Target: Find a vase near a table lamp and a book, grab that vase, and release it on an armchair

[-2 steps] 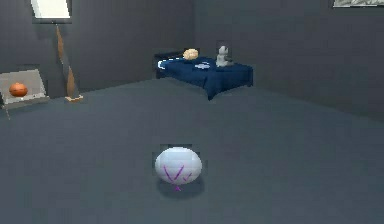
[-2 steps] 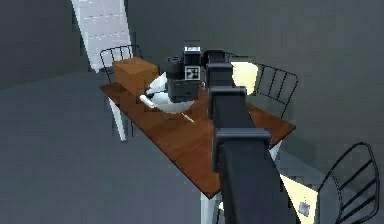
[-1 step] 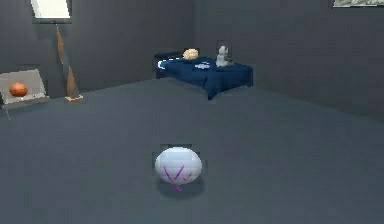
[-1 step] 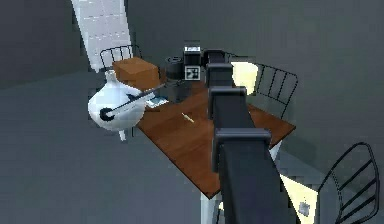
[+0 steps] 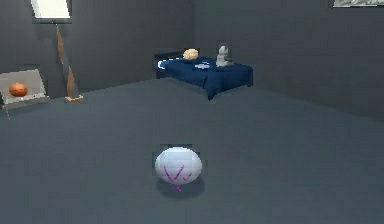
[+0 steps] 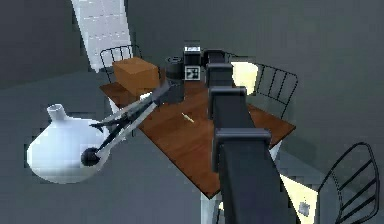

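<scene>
Claw (image 6: 95, 152) holds the vase (image 6: 62, 155), which hangs at its far end at eight o'clock in the arm side view, clear of the table (image 6: 175, 145); how the fingers are set cannot be told. It is probably kept off the tabletop for carrying to an armchair. The vase is white and round-bellied, with a narrow neck toward twelve o'clock. A brown box (image 6: 135, 72) stands at two o'clock from it, and chairs (image 6: 275, 90) ring the table.

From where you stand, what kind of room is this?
Probably a bedroom with a dining corner in a house: there is a blue-covered bed, and a wooden table with chairs around it.
</scene>
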